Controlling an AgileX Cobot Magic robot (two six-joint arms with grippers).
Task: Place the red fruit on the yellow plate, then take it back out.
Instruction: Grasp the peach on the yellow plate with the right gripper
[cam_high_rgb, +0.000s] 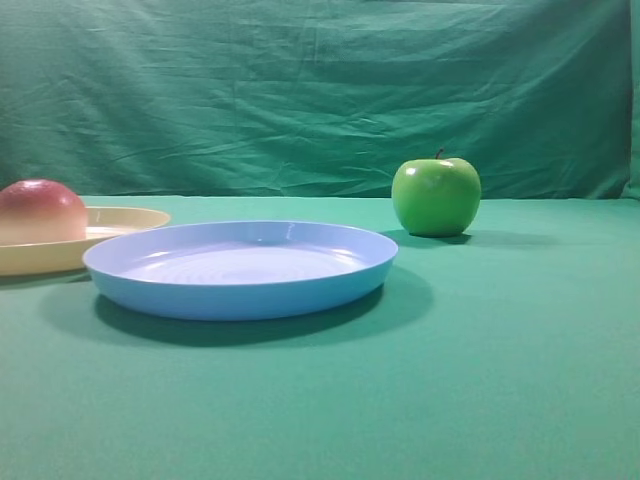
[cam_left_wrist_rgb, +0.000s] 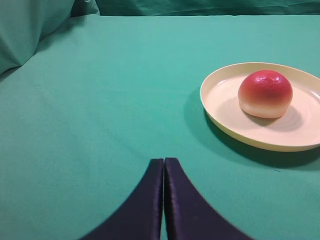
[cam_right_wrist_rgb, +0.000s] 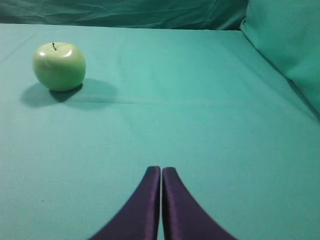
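The red fruit (cam_left_wrist_rgb: 265, 93) rests on the yellow plate (cam_left_wrist_rgb: 225, 115), right of centre in the left wrist view. In the exterior high view the red fruit (cam_high_rgb: 40, 211) and the yellow plate (cam_high_rgb: 130, 217) sit at the far left edge. My left gripper (cam_left_wrist_rgb: 164, 160) is shut and empty, hovering over bare cloth well short and left of the plate. My right gripper (cam_right_wrist_rgb: 161, 168) is also shut with nothing in it, over bare cloth. Neither gripper shows in the exterior high view.
A light blue plate (cam_high_rgb: 240, 295) lies in the middle of the green cloth. A green apple (cam_high_rgb: 436, 195) stands behind it to the right; the green apple (cam_right_wrist_rgb: 59, 65) is far left of my right gripper. A green backdrop (cam_high_rgb: 320, 90) hangs behind.
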